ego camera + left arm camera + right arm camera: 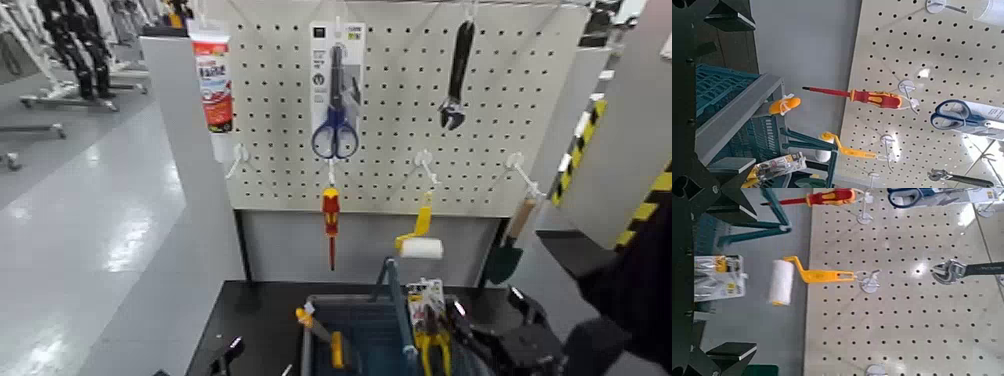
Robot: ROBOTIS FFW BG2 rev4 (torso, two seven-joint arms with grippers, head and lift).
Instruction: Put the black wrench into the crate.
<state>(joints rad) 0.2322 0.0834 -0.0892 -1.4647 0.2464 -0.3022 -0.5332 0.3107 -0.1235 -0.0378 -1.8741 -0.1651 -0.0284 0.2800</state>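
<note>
The black wrench (458,75) hangs head down from a hook at the upper right of the white pegboard (400,130). It also shows in the right wrist view (973,269) and at the edge of the left wrist view (958,176). The blue-grey crate (360,335) with its upright handle stands on the dark table below. My right gripper (492,318) is low beside the crate's right side, open and empty, far below the wrench. My left gripper (240,355) is low at the crate's left, open and empty.
On the pegboard hang packaged blue scissors (335,95), a red-and-yellow screwdriver (330,215), a yellow-handled paint roller (420,240) and a tube (212,75). Packaged yellow-handled pliers (430,325) and an orange-handled tool (318,335) lie in the crate. A striped post (640,210) stands at right.
</note>
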